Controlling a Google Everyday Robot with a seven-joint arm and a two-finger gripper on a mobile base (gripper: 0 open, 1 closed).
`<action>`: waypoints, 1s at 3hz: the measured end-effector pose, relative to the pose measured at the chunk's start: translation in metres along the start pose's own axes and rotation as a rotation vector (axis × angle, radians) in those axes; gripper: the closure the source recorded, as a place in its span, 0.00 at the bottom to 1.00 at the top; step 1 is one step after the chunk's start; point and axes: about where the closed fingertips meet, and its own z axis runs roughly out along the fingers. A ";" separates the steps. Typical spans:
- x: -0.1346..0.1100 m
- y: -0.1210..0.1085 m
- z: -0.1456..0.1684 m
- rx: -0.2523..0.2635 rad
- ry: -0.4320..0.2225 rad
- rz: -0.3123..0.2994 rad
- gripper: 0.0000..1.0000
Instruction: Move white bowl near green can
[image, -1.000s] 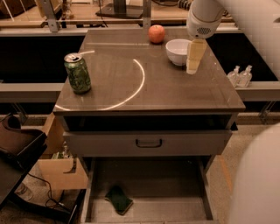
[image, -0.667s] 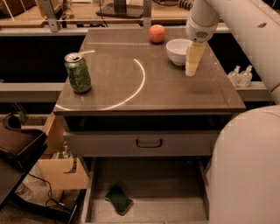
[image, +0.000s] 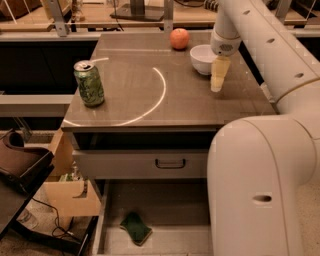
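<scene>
The white bowl (image: 202, 58) stands at the far right of the table top, just right of an orange-red apple (image: 179, 38). The green can (image: 89, 83), with a silver top, stands upright near the table's left front corner, far from the bowl. My gripper (image: 217, 80) hangs from the white arm and points down, right next to the bowl's right side, its tip close above the table. I cannot tell whether it touches the bowl. It holds nothing that I can see.
The grey table (image: 150, 107) has a white arc drawn on it. Below it are a closed drawer (image: 170, 163) and an open bottom drawer holding a dark green sponge (image: 136, 228). A cardboard box (image: 70, 192) stands at the lower left. My arm's large white body (image: 255, 190) fills the right foreground.
My gripper has sunk slightly beside the bowl. The arm's white body has swung further into the right foreground. Bowl, can and apple have not moved.
</scene>
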 end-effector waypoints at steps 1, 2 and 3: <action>0.000 -0.004 0.004 0.009 -0.004 0.002 0.18; -0.002 -0.006 0.008 0.014 -0.006 0.001 0.41; -0.003 -0.007 0.012 0.017 -0.009 0.000 0.65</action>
